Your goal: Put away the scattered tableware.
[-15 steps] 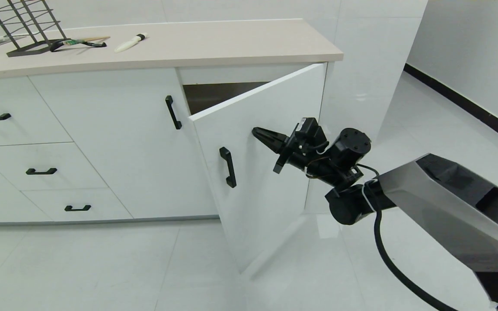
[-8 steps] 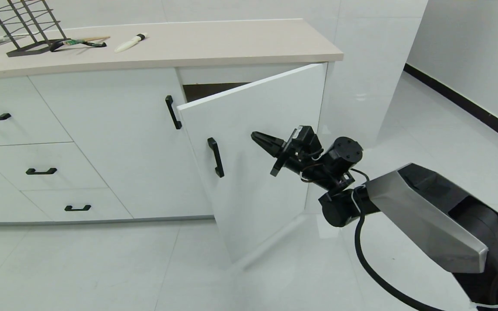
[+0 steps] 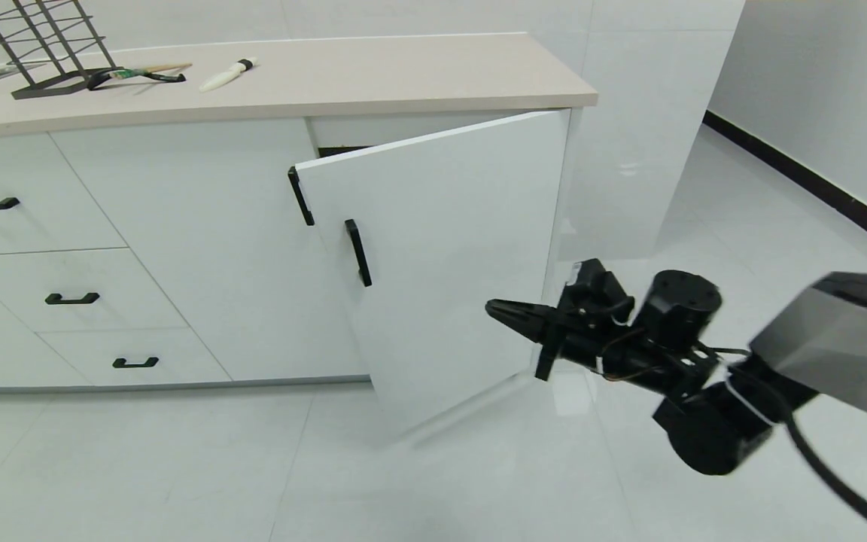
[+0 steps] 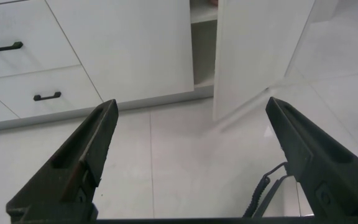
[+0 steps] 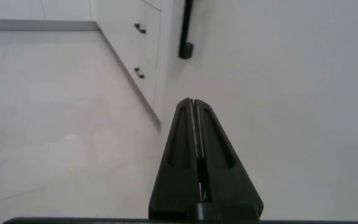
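On the beige countertop [image 3: 403, 75] lie a white-handled utensil [image 3: 227, 74] and a dark utensil with a wooden handle [image 3: 140, 73], beside a black wire rack [image 3: 42, 45]. Below them the white cabinet door [image 3: 448, 248] with a black handle [image 3: 357, 252] stands slightly ajar. My right gripper [image 3: 495, 307] is shut and holds nothing. It points at the lower part of the door face, and I cannot tell whether it touches. The right wrist view has the shut gripper [image 5: 193, 104] close before the door [image 5: 291, 93] and its handle [image 5: 185, 31]. My left gripper [image 4: 191, 106] is open over the floor.
Drawers with black handles [image 3: 72, 299] fill the cabinet front on the left. A second door handle [image 3: 299, 197] sits just left of the ajar door. White tiled floor [image 3: 177, 467] spreads in front, and a white wall panel [image 3: 629, 135] stands right of the cabinet.
The cabinet door has swung from about half open to nearly shut. My right gripper, shut throughout, has moved down and to the right along the door.
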Motion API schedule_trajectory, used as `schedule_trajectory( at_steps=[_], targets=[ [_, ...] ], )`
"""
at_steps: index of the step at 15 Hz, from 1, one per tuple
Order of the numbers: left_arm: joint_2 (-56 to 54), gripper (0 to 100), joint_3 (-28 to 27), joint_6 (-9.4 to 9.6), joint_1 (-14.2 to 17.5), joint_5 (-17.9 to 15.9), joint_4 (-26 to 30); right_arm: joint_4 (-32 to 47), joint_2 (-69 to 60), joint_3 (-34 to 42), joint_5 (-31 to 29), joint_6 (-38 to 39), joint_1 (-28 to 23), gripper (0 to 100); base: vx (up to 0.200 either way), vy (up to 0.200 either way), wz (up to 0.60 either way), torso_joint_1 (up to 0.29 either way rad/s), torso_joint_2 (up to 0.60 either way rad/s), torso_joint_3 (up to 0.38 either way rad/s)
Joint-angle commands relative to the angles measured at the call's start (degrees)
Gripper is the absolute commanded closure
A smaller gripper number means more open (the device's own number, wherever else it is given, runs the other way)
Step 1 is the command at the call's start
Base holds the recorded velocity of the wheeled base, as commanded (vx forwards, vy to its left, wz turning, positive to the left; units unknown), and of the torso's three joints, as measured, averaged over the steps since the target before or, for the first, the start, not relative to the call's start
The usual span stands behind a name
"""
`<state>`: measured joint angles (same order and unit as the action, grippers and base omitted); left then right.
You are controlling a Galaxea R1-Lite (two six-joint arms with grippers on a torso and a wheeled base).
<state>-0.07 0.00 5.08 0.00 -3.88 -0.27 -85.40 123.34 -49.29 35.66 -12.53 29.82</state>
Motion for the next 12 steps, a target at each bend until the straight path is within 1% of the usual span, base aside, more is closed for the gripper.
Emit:
schedule_trajectory(
  at_steps=[1,2,3,4,5,7,8,10,11,12],
  targets=[
    [0.07,0,0.00,0.01,0.00,0.10,0.00,-0.03,-24.99,25.03,-0.06,-0.21,-0.46,100,0.000,0.000,0.00,0.000,0.00,0.000],
    [0.07,0,0.00,0.01,0.00,0.10,0.00,-0.03,-28.77,28.72,-0.06,-0.12,-1.17,100,0.000,0.000,0.00,0.000,0.00,0.000],
    [0.07,0,0.00,0.01,0.00,0.10,-0.08,0.05,-33.08,32.50,-0.06,-0.21,-3.10,100,0.000,0.000,0.00,0.000,0.00,0.000],
    [0.07,0,0.00,0.01,0.00,0.10,0.00,0.23,-39.67,37.60,-0.06,-0.21,-6.97,100,0.000,0.000,0.00,0.000,0.00,0.000],
    [0.07,0,0.00,0.01,0.00,0.10,0.00,0.32,-45.82,42.96,-0.06,-0.65,-12.94,100,0.000,0.000,0.00,0.000,0.00,0.000],
    [0.07,0,0.00,0.01,0.00,0.10,0.00,1.55,-56.55,49.29,0.29,-1.09,-19.80,100,0.000,0.000,0.00,0.000,0.00,0.000],
    [0.07,0,0.00,0.01,0.00,0.10,0.00,3.31,-61.65,49.29,0.20,-1.09,-22.08,100,0.000,0.000,0.00,0.000,0.00,0.000],
    [0.07,0,0.00,0.01,0.00,0.19,0.00,7.08,-71.58,49.29,0.29,-1.27,-28.68,100,0.000,0.000,0.00,0.000,0.00,0.000],
    [0.07,0,0.00,0.01,0.00,0.19,0.00,11.57,-77.47,49.29,0.29,-1.18,-29.38,100,0.000,0.000,0.00,0.000,0.00,0.000],
    [0.07,0,0.00,0.01,0.00,0.19,0.00,20.71,-84.85,49.29,0.29,-1.18,-29.38,100,0.000,0.000,0.00,0.000,0.00,0.000]
  ],
)
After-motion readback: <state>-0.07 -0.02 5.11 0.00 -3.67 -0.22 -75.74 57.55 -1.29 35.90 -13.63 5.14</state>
